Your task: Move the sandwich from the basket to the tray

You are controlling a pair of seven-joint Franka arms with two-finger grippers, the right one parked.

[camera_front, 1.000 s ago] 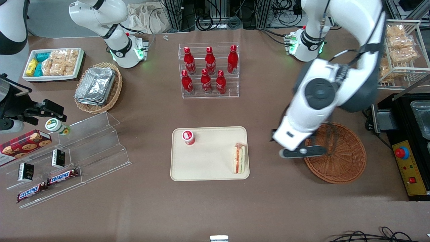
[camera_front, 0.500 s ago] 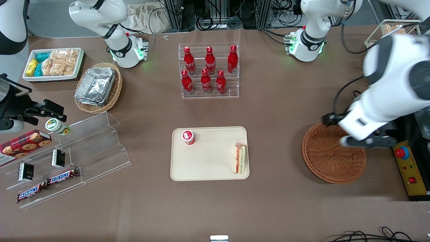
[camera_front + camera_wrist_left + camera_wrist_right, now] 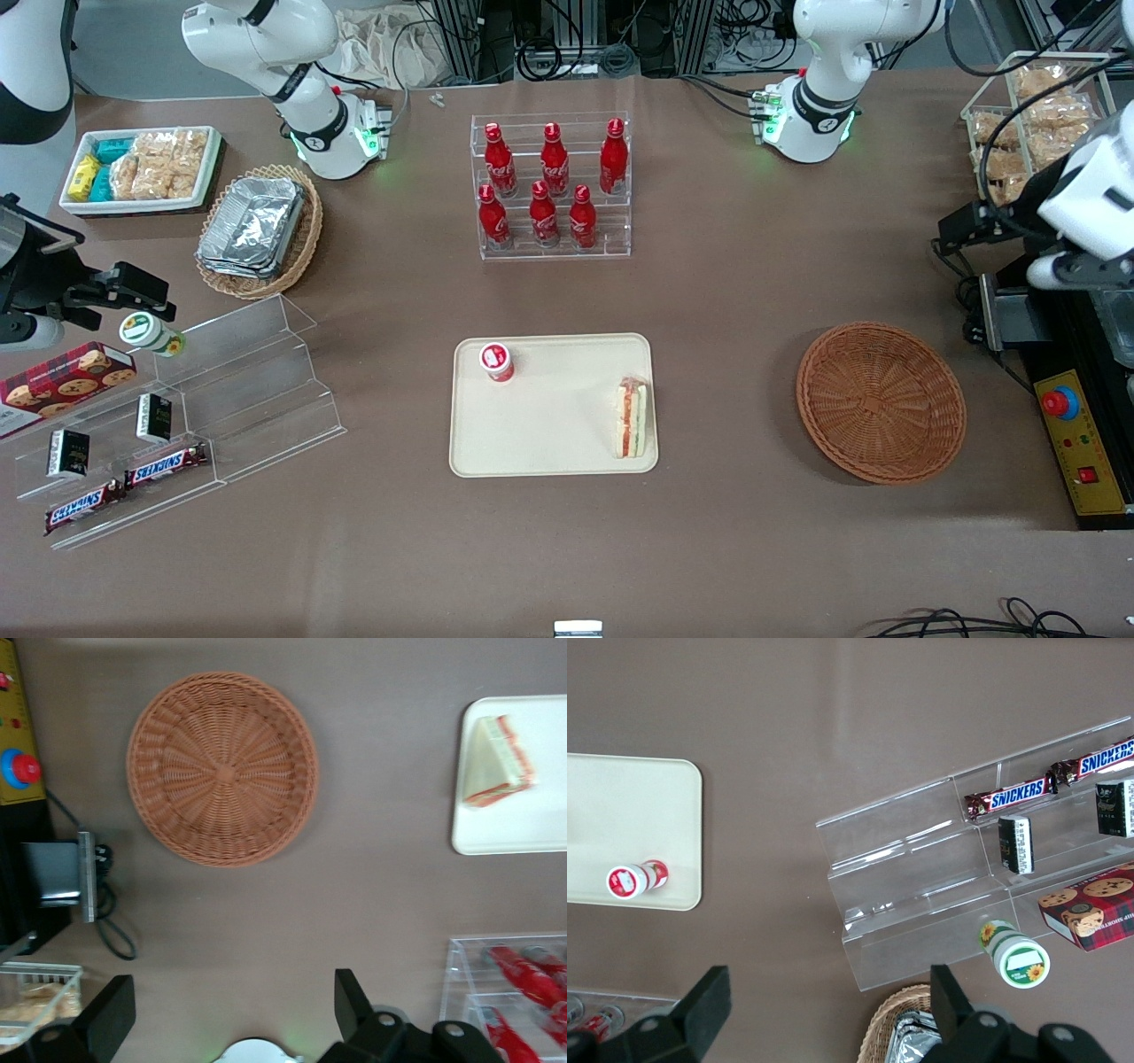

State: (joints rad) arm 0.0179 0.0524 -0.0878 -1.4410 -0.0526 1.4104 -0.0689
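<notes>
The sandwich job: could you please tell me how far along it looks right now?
It looks done: the sandwich lies on the tray beside a small red-capped bottle, and the basket holds nothing. Nothing is in hand: the gripper is open and hangs high above the table near the working arm's end. Nothing seems left but parking.

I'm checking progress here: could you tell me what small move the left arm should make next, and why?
Probably none beyond parking: the sandwich already lies on the tray, the basket holds nothing, and the gripper, fingers open, hangs high over the working arm's end of the table.
</notes>
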